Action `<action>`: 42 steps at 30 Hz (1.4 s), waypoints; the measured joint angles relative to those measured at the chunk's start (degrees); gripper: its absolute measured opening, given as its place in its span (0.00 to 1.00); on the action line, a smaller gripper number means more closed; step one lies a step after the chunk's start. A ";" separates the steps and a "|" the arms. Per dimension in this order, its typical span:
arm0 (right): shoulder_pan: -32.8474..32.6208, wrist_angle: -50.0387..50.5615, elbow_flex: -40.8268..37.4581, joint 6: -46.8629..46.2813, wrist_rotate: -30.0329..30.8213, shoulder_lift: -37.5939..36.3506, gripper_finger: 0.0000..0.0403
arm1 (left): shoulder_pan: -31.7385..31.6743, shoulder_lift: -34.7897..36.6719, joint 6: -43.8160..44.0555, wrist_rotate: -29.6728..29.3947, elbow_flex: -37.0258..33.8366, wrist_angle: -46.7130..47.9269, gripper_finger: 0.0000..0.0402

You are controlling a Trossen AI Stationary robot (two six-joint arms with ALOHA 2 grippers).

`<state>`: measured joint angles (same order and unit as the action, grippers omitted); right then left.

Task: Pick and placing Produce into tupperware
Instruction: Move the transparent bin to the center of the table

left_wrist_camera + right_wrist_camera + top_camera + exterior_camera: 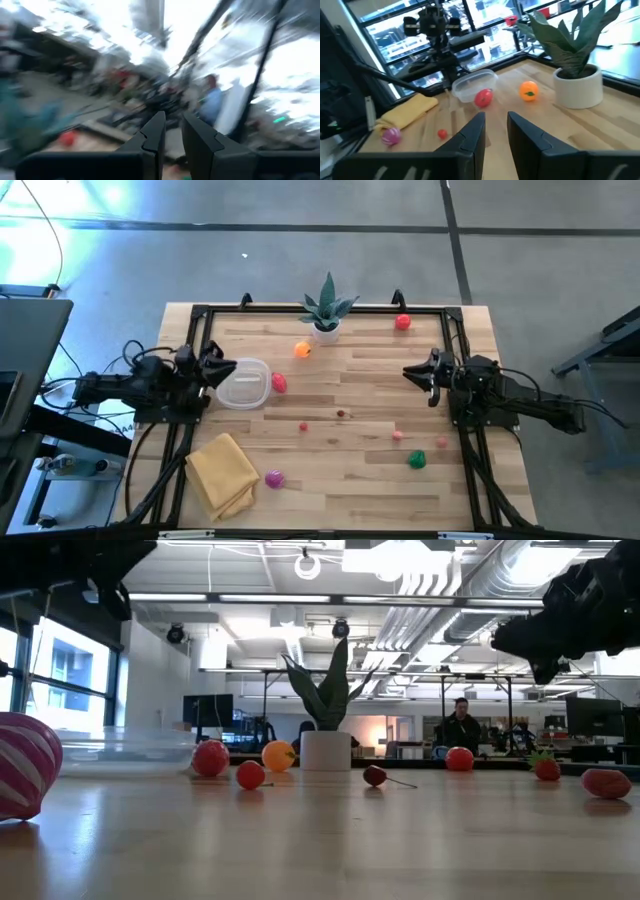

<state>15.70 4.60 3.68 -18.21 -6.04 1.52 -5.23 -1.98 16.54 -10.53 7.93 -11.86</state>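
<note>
Magenta striped produce (25, 765) foremost; tupperware (243, 383) beside left gripper (226, 367).

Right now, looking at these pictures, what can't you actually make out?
- Left wrist view: motion blur smears everything past the left gripper; only vague shapes show, like a reddish blob.
- High view: the small pieces near the table's middle, like the dark one, are too small to identify.
- Low view: the striped pink piece is cut off by the picture's edge, and the clear container is too faint to see inside.
- Low view: the right gripper is a dark silhouette.
</note>
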 joint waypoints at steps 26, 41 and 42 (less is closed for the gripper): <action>0.02 -2.25 0.00 -5.97 3.04 0.02 0.18 | -15.38 -61.90 18.91 -3.41 29.83 54.34 0.13; 0.00 0.75 0.00 -5.02 2.59 0.02 0.18 | -18.78 -77.11 4.07 14.48 30.35 49.87 0.13; 0.00 0.75 0.00 -4.89 2.59 0.02 0.18 | -18.76 -77.99 3.22 15.46 30.35 49.40 0.13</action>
<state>15.70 5.34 3.68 -23.10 -3.44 1.54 -23.99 -79.97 19.77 4.93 38.28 37.55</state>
